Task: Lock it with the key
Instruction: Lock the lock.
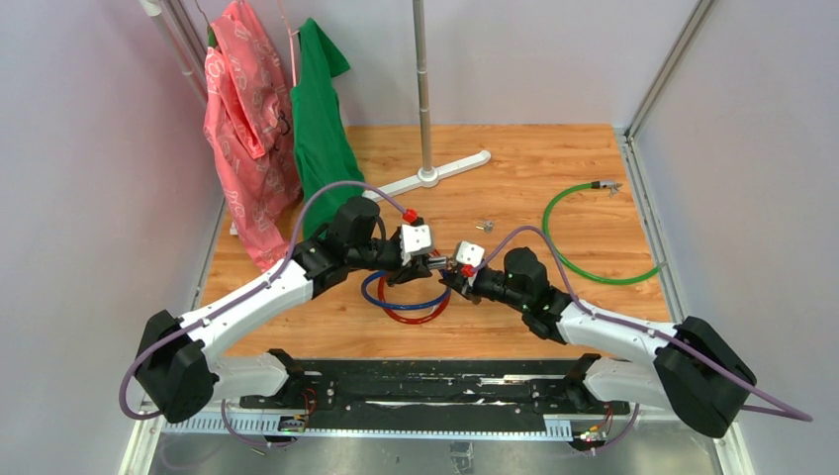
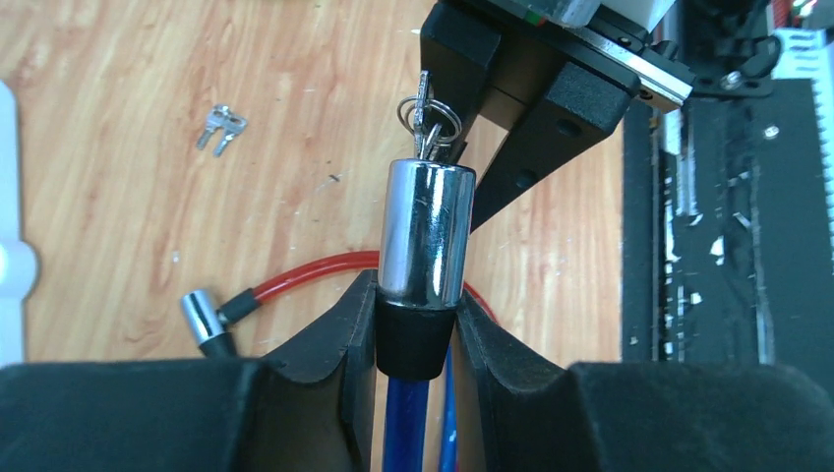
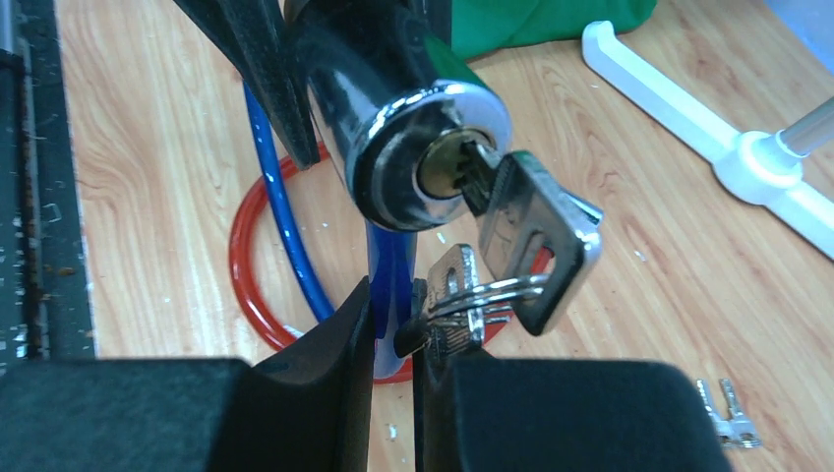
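Tiny silvery flat metal key (image 3: pixel 536 246) is seated in the chrome lock cylinder (image 2: pixel 425 231), which the left gripper (image 2: pixel 415 300) clamps. It looks light, stiff and slippery, so pinch its flat bow (right gripper (image 3: pixel 391 310) nearly closed below the cylinder, hold unclear).

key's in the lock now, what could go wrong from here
The right claw sits by the spare key dangling on the ring, not the inserted key; tugging there might pull that key out instead of turning it. The left claw grips the lock cylinder only by its black collar, so twisting may spin it loose.
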Available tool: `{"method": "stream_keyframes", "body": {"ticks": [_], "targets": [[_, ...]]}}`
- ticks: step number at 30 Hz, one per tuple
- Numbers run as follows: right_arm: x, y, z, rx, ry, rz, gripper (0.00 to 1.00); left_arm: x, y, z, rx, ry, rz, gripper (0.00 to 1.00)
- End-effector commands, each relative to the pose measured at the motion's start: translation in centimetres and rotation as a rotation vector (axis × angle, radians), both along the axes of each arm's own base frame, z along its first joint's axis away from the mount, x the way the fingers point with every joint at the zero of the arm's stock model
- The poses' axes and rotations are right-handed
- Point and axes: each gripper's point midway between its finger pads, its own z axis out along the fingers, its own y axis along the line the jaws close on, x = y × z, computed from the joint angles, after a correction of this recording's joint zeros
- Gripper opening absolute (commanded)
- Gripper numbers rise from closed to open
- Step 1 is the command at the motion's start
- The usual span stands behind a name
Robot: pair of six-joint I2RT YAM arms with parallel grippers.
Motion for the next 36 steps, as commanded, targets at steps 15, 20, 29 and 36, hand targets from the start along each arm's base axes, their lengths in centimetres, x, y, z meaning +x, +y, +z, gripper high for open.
{"method": "stream_keyframes", "body": {"ticks": [15, 20, 29, 36], "targets": [[-0.6, 1.8, 4.6, 0.018, -0.207, 0.113, 0.48, 0.5, 3.1, -4.5, 0.231, -0.056, 0.024, 0.00], [-1.4, -0.2, 2.8, -0.078, -0.108, 0.077, 0.66, 0.9, 3.0, -4.2, 0.228, -0.070, 0.041, 0.00], [-2.4, -3.5, 5.2, 0.066, 0.245, -0.004, 0.73, 0.9, 3.1, -4.2, 0.229, -0.076, 0.039, 0.00], [-1.7, -4.9, 11.0, 0.188, 0.361, -0.068, 0.68, 0.7, 3.1, -4.2, 0.228, -0.071, 0.030, 0.00]]}}
